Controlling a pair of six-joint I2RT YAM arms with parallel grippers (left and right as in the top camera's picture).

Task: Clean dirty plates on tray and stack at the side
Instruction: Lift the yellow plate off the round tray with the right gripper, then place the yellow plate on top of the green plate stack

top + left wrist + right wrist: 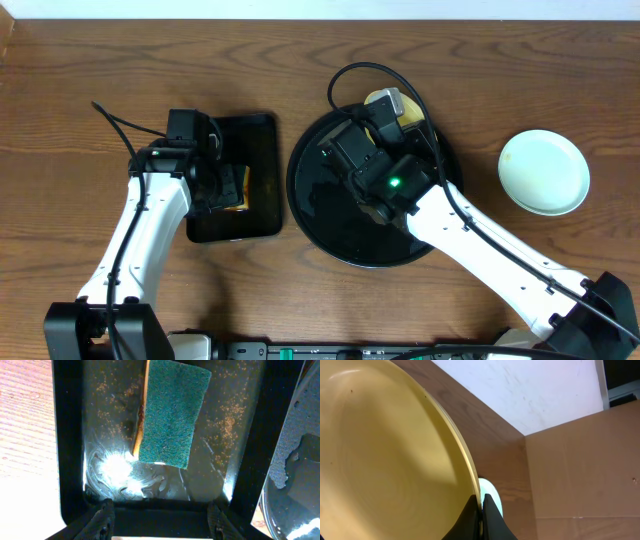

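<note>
Right jaws clamp the yellow plate — left jaws gape above the sponge.

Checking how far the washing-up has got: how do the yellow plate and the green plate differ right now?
Colour: the yellow plate is pale yellow, the green plate pale mint. Place: the yellow plate is over the round black tray; the green plate lies on the table beside it. State: the right hand pinches the yellow plate's rim; nothing touches the green plate. Both are small and round.
</note>
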